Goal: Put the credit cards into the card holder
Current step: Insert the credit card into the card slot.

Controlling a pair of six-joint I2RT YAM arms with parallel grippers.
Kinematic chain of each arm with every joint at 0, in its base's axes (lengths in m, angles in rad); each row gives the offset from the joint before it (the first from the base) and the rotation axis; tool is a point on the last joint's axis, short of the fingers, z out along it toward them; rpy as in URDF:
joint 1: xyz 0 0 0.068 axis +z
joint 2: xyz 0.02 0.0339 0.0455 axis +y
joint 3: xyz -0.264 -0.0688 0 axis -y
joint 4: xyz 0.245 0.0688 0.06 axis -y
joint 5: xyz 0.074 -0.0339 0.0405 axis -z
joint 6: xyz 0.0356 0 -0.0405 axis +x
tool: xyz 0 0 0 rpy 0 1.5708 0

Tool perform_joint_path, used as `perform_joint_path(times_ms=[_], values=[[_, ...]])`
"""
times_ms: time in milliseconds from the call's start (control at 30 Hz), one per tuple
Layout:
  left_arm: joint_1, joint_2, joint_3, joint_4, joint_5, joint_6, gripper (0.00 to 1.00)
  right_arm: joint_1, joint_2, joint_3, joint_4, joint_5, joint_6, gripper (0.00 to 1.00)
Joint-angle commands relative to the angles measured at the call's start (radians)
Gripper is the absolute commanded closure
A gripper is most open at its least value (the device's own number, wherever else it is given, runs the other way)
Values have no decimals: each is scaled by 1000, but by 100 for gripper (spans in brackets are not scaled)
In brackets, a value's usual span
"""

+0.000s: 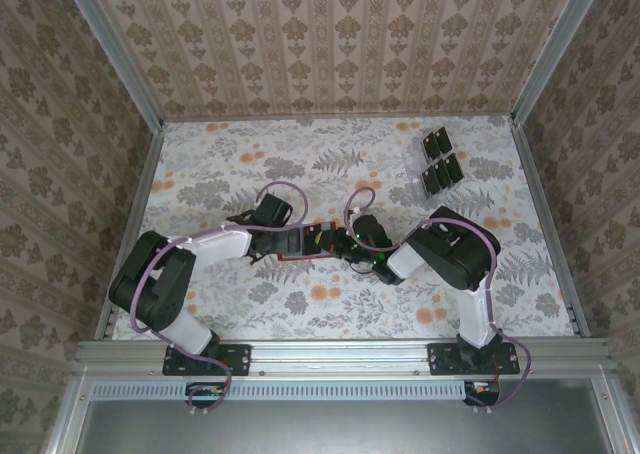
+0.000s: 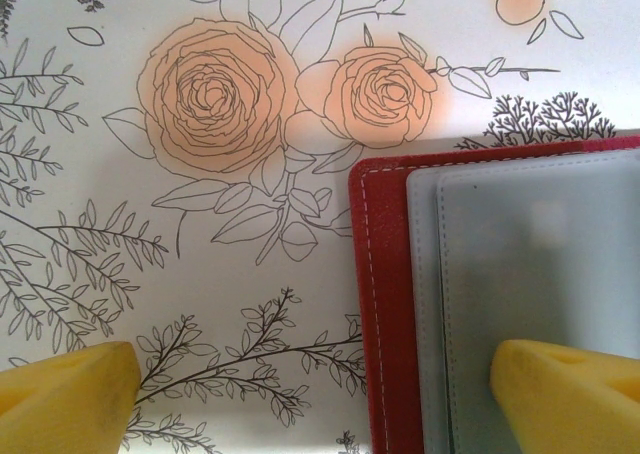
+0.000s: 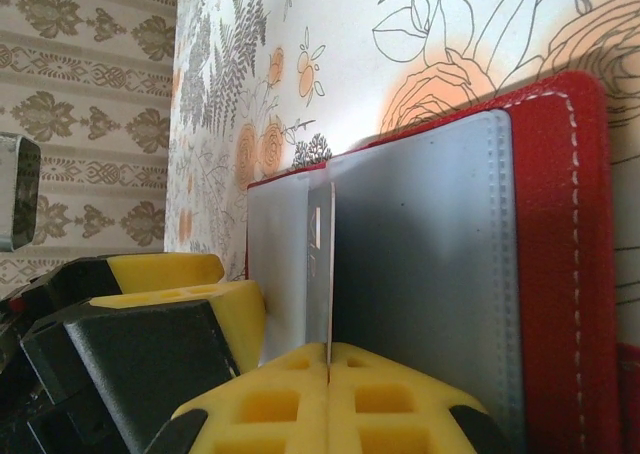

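Observation:
The card holder (image 1: 300, 258) lies open on the floral table, red border (image 2: 385, 304) around a grey-blue pocketed inside (image 3: 420, 274). My left gripper (image 2: 320, 404) is open and straddles the holder's left edge, with one yellow fingertip (image 2: 570, 394) over the grey pocket and the other over the table. My right gripper (image 3: 328, 359) is shut on one thin black credit card (image 3: 329, 264), seen edge-on and standing against the pockets. In the top view this card (image 1: 318, 239) sits between the two grippers. Several more credit cards (image 1: 441, 160) stand at the back right.
The left gripper's yellow fingers (image 3: 170, 284) sit close beside my right fingers. Patterned walls with metal rails (image 1: 540, 204) close in the table on three sides. The arm bases (image 1: 210, 359) stand at the near edge.

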Motion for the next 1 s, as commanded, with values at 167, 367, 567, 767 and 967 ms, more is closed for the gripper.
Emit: perform_joint_path(times_ms=[167,367,567,767,967], values=[[-2,20,-37,-92,-21,-10,0,6,46,20,-34,-41,27,100],[-2,19,-36,-92,-19,-10,0,7,61,55,-60,-71,27,100],[-1,17,-30,-93,-18,-7,0,9,73,99,-142,-87,6,100],[0,-16,-7,-119,-15,-14,0,13,50,151,-297,-99,-41,100],[36,-84,4,-152,9,-49,0,13,-13,198,-474,-96,-114,69]])
